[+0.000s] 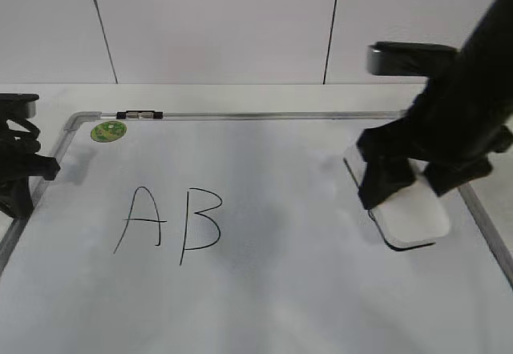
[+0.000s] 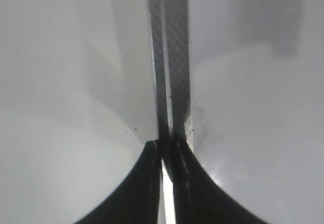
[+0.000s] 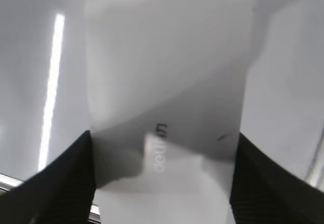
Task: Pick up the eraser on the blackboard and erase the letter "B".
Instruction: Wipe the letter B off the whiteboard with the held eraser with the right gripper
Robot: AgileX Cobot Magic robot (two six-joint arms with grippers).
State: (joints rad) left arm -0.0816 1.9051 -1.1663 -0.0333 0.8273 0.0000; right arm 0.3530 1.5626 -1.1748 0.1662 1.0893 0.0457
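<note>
The white eraser (image 1: 413,214) lies at the right side of the blackboard (image 1: 280,306), near its right frame. My right gripper (image 1: 415,184) straddles it from above, one finger on each long side. In the right wrist view the eraser (image 3: 167,77) fills the gap between the two dark fingers (image 3: 163,183), which press on its edges. The letter "B" (image 1: 200,226) is drawn in black left of centre, far left of the eraser. My left gripper (image 1: 20,186) is shut and empty over the board's left frame (image 2: 172,57), with its fingertips (image 2: 167,155) together.
A letter "A" (image 1: 140,218) stands just left of the "B". A round green sticker (image 1: 108,130) sits in the board's far left corner. A small black-and-white clip (image 1: 139,114) is on the top frame. The white table surrounds the board.
</note>
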